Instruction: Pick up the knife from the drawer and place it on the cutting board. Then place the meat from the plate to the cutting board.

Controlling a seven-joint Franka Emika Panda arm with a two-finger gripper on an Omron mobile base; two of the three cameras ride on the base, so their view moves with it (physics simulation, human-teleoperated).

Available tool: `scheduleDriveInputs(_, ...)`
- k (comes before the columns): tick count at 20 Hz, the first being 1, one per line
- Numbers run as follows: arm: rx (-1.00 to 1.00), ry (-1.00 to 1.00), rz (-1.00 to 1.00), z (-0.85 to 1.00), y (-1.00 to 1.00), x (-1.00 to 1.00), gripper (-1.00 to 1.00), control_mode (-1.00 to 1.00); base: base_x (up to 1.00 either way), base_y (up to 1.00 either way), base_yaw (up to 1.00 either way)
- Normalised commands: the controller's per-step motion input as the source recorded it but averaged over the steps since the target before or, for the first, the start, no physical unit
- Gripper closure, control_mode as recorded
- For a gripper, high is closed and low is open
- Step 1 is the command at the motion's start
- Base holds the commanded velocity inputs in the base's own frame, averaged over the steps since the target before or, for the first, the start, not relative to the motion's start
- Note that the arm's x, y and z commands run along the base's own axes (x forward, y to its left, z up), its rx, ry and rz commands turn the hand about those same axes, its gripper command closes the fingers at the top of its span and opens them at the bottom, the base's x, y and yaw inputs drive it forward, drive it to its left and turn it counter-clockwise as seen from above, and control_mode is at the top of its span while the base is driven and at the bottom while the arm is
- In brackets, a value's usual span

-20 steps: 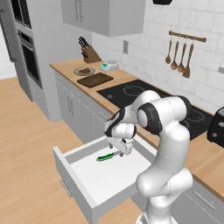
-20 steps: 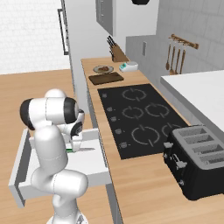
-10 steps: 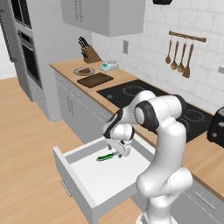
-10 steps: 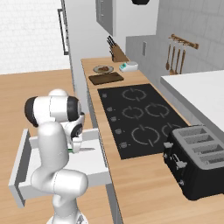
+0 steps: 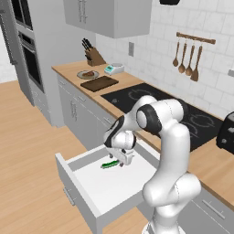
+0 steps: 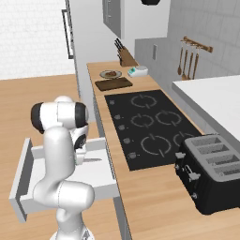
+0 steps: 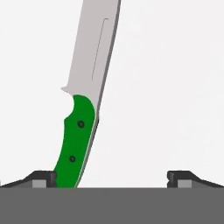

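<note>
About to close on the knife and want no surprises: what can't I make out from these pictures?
- Slim green-handled knife: handle butt cut off by the hand view's bottom edge; in the left base view the hand hides its blade.
- Whether the left finger touches the handle: too close to tell.
- Reddish-brown meat on the round grey plate: too small for detail.

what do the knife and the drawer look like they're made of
Knife: the blade looks like brushed steel, pale grey with a groove along it; the handle looks like glossy green plastic, with two dark rivets. Drawer: smooth matte grey-white panels, likely painted wood or laminate; the render leaves that open.
</note>
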Motion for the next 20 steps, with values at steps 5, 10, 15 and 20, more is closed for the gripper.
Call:
scheduleDriveInputs(5, 0.0, 0.0, 0.0, -0.15, 0.02, 0.32, -1.0, -1.0, 0.0, 0.0, 0.0)
scheduleDriveInputs(10, 0.0, 0.0, 0.0, -0.39, 0.0, 0.14, -1.0, -1.0, 0.0, 0.0, 0.0)
scheduleDriveInputs(15, 0.0, 0.0, 0.0, -0.39, 0.04, 0.1, -1.0, -1.0, 0.0, 0.0, 0.0)
scheduleDriveInputs(20, 0.0, 0.0, 0.0, -0.35, 0.1, 0.12, -1.0, -1.0, 0.0, 0.0, 0.0)
